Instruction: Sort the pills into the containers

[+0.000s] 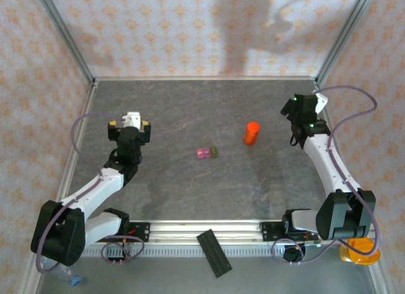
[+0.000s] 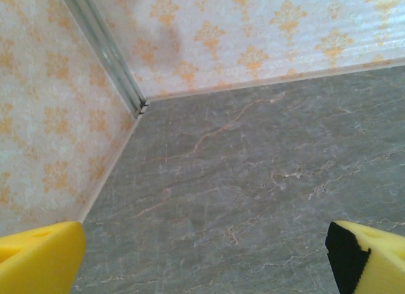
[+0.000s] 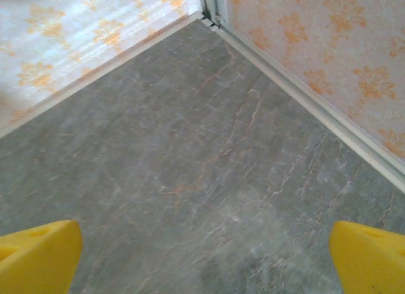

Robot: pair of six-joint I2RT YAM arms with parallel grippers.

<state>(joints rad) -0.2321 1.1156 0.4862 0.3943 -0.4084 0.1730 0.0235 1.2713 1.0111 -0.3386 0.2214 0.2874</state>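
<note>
While the containers (image 1: pixel 207 153), a tiny joined cluster of translucent pink cubes with one dark green cube at its right end, sit near the middle of the table (image 1: pixel 171 186), both arms hang well away from them, jaws spread wide with nothing between. The left gripper (image 1: pixel 130 123) is off to the cluster's left and faces the far left corner. The right gripper (image 3: pixel 202 259) is off to the right, beyond an upright orange bottle (image 1: pixel 251 133) that stands near the cluster's far right side, and faces the far right corner. Bare grey surface, veined like stone, lies open all round the cubes. Pale walls (image 1: pixel 190 28) patterned in orange close the back and both sides, with metal posts (image 1: pixel 66 35) at the corners. The yellow fingers (image 2: pixel 38 259) are blocky and matt.
</note>
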